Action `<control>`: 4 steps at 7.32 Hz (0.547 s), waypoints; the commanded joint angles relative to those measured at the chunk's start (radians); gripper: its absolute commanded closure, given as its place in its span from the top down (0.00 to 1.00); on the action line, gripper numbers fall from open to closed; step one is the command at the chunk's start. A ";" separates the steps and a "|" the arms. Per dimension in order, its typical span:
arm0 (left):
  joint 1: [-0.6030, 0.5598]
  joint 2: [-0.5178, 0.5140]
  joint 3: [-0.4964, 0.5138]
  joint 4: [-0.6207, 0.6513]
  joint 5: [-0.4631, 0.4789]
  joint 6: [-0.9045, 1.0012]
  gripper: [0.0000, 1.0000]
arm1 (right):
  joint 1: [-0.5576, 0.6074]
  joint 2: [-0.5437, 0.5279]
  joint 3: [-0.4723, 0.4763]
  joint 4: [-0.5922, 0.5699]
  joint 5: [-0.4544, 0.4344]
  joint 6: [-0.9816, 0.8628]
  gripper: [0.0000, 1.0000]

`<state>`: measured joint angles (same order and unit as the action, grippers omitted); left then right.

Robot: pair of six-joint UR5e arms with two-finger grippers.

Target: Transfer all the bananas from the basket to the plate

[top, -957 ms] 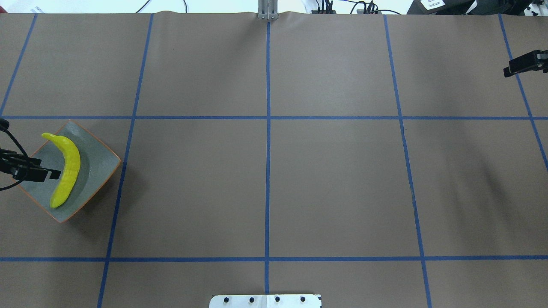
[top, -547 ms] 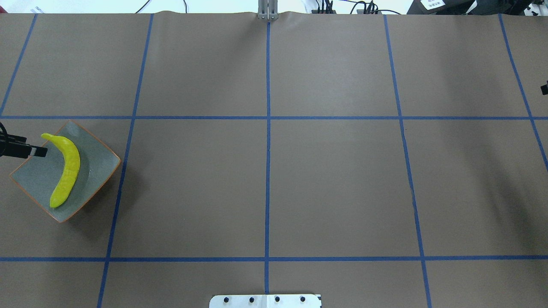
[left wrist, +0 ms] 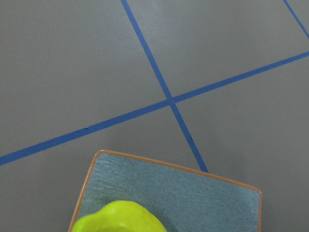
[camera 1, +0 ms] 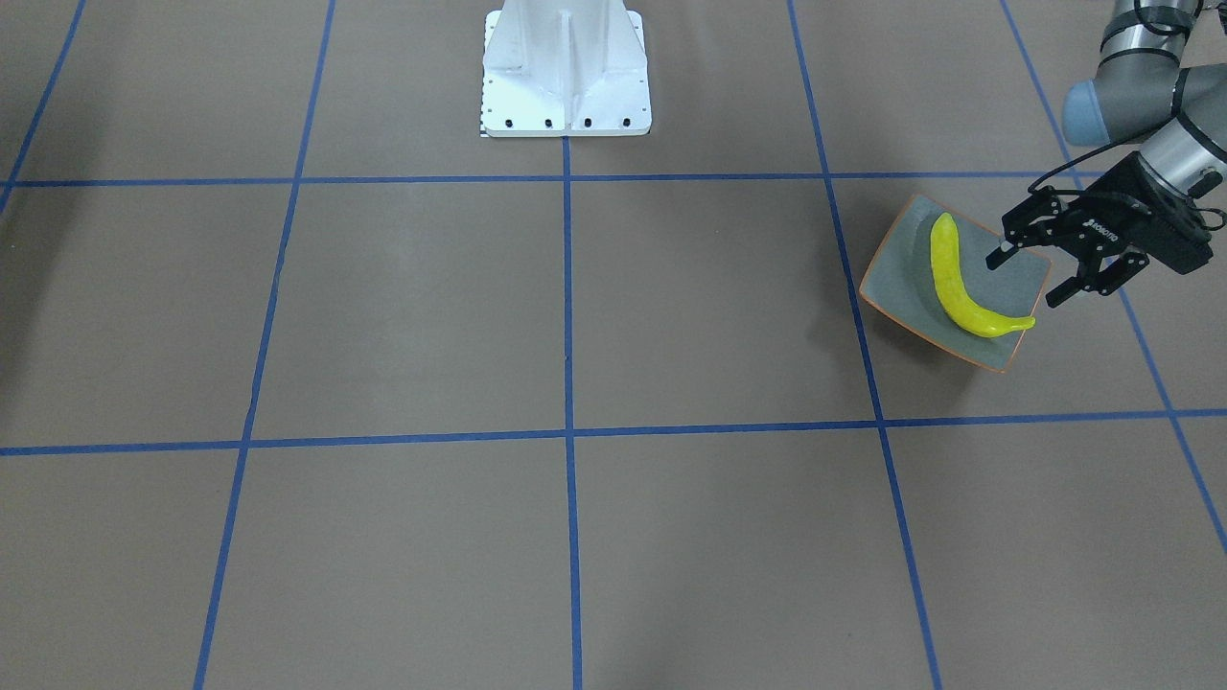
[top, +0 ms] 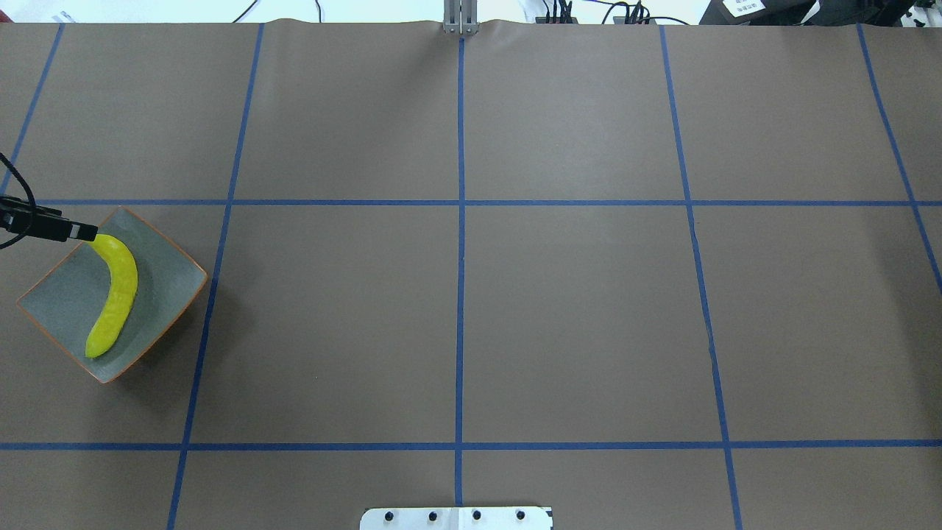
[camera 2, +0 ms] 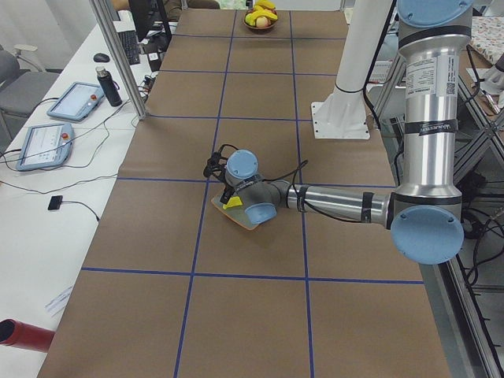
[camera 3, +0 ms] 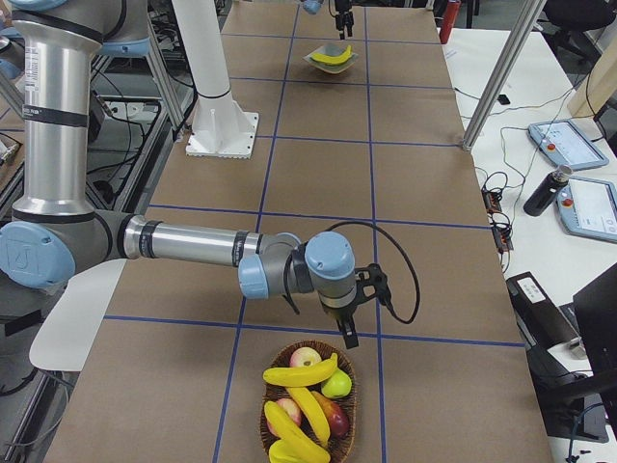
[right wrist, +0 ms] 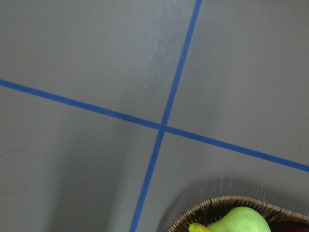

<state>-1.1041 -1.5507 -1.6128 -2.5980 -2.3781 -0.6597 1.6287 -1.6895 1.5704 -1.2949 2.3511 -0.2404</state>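
Observation:
One yellow banana lies on the grey-blue plate, at the table's left in the overhead view, banana on plate. My left gripper is open and empty, hovering over the plate's outer edge beside the banana's stem end. The left wrist view shows the plate and the banana close below. Four more bananas lie in the wicker basket. My right gripper hangs just above the basket's near rim; it is open.
The basket also holds a red apple and green fruit. The robot's white base stands mid-table. Blue tape lines grid the brown table cover. Tablets and cables lie on the side benches.
My left gripper has moved from over the plate's left side toward the plate's far corner by the banana's stem. My right gripper has left the overhead view to the right.

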 commanded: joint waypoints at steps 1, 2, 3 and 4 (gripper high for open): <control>0.000 -0.020 0.018 -0.001 -0.001 0.000 0.99 | 0.022 -0.001 -0.122 0.072 0.024 -0.071 1.00; 0.000 -0.020 0.018 -0.002 0.000 0.000 0.99 | 0.007 0.005 -0.226 0.221 0.028 -0.053 1.00; 0.000 -0.020 0.018 -0.002 0.000 0.000 0.99 | -0.041 0.008 -0.227 0.256 0.036 0.042 0.99; 0.000 -0.020 0.018 -0.007 0.000 0.000 0.99 | -0.094 0.008 -0.239 0.320 0.034 0.111 0.99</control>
<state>-1.1045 -1.5703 -1.5958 -2.6010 -2.3778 -0.6596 1.5924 -1.6830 1.3574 -1.0563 2.3832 -0.2141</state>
